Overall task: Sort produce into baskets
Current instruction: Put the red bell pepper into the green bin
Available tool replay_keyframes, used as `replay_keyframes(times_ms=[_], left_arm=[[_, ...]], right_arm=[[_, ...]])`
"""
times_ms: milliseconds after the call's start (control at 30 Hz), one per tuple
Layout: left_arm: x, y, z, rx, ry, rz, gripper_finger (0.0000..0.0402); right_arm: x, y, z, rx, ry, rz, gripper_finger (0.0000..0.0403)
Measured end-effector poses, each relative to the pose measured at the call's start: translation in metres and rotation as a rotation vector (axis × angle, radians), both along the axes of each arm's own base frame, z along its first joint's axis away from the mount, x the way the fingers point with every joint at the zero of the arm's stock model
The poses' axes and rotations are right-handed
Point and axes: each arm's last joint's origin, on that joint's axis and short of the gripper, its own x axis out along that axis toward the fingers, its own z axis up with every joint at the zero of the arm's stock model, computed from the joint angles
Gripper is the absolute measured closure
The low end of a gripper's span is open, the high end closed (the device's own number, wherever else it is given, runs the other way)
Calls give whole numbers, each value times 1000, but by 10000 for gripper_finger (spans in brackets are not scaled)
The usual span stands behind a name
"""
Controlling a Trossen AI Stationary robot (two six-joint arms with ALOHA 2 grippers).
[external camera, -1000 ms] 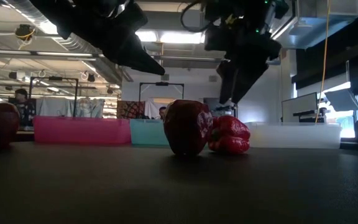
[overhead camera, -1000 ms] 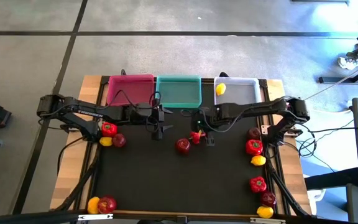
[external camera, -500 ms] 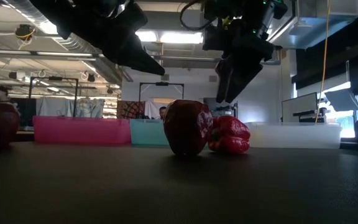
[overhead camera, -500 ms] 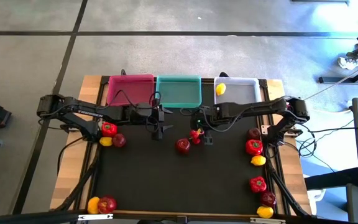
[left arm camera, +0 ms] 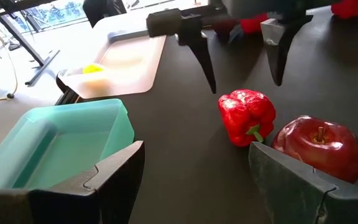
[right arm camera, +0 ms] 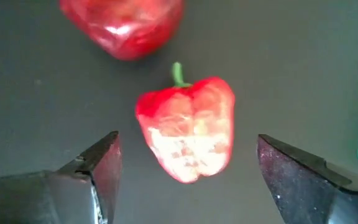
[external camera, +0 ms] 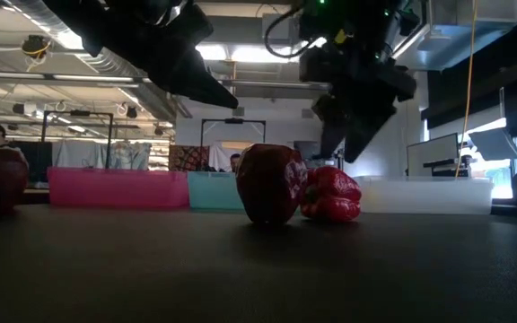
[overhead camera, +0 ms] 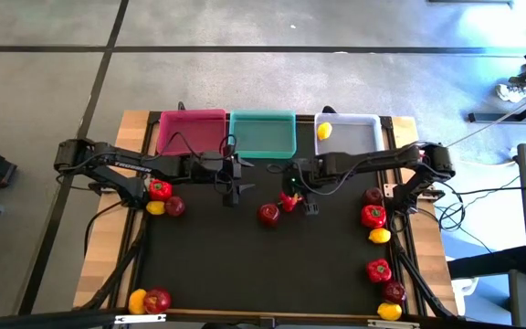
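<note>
Picking up a red bell pepper [right arm camera: 188, 127] looks like the step in hand. Right gripper [overhead camera: 299, 198] hangs just above that pepper near the middle of the dark table [overhead camera: 245, 265], fingers spread wide with nothing between them, one finger on each side of the pepper but not touching yet. Lying on its side, that pepper, green stem pointing toward a dark red apple [left arm camera: 319, 147] just beside it. Next, probably: go down until the fingers [left arm camera: 205, 59] reach the pepper's sides, squeeze shut gently, lift, then carry to a basket. Careful with the apple so close, easy to bump and send rolling. Left gripper [overhead camera: 234, 189] waits near the front of the teal basket [overhead camera: 262, 134], fingers open too, holding nothing. Three baskets in a row at the far edge: pink basket [overhead camera: 191, 131], teal one, white basket [overhead camera: 347, 132]. Only one lemon [overhead camera: 324, 131] inside the white basket so far; pink and teal look bare inside. Lots more produce to sort, in small heaps by the left side, the right side and both near corners. Hard to say which basket fits the pepper.
</note>
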Motion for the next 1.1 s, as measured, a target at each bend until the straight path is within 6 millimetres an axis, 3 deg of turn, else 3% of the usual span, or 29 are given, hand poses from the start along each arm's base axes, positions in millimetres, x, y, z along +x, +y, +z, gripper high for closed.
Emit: replay_keyframes(times_ms=[567,967,1100], left_arm=[[0,0,1,-6,-12,3,116],[3,0,5,-9,-66,7,116],[3,0,11,-10,-114,9,116]], right_arm=[[-4,0,-35,-37,-107,51,105],[-7,-1,-43,-56,-122,12,245],[-10,-1,-39,-54,-116,-9,269]])
